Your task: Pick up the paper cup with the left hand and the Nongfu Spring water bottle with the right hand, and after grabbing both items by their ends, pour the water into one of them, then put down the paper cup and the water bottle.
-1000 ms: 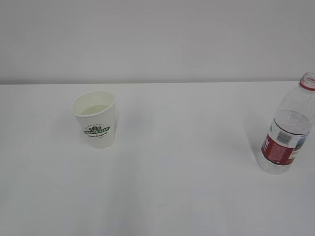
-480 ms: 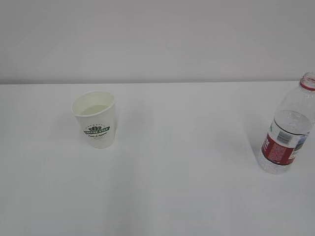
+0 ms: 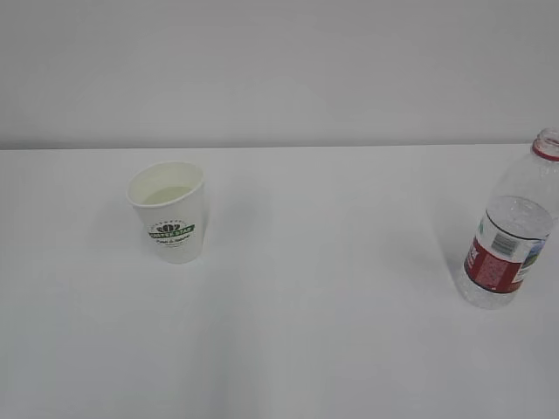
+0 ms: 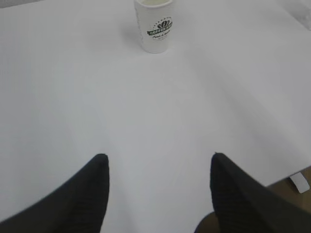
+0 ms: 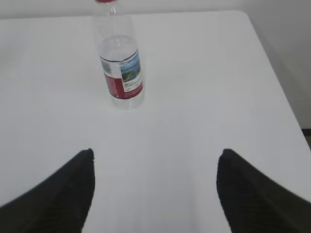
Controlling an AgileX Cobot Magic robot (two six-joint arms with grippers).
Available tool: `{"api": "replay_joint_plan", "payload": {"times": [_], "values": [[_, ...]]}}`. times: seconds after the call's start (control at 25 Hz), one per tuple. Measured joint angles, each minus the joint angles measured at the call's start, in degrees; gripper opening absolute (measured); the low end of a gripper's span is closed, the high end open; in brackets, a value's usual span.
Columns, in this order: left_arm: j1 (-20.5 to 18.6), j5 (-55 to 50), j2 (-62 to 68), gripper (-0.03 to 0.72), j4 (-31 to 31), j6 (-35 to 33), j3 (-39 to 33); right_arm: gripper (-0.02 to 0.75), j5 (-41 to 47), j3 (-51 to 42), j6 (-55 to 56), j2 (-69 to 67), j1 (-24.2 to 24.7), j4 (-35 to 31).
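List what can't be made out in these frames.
- Paper cup: rim cut off by the left wrist view's top edge.
- Water bottle: mouth cut off by the right wrist view's top edge; its right side cropped in the exterior view.
- Small text under the cup logo: too small.
- Left hand, right hand: only fingertips show; absent from the exterior view.

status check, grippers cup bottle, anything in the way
Left gripper open, empty, short of the paper cup. Right gripper open, empty, short of the water bottle. Both upright on the table. Nothing in the way.
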State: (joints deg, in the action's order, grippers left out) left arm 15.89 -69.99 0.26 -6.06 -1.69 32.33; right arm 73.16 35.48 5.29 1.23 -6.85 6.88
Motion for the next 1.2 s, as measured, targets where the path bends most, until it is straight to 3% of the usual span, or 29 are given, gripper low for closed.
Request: {"api": "replay_joint_plan", "payload": {"times": [0.24,1.2], "values": [[0.0,0.03,0.0,0.475,0.45,0.0,-0.13,0.594,0.0,-4.09,0.0,0.0,0.0,0.0],[0.0,0.03,0.0,0.463,0.58,0.0,-0.13,0.589,-3.48,-5.1,0.0,0.0,0.0,-0.18]]}}
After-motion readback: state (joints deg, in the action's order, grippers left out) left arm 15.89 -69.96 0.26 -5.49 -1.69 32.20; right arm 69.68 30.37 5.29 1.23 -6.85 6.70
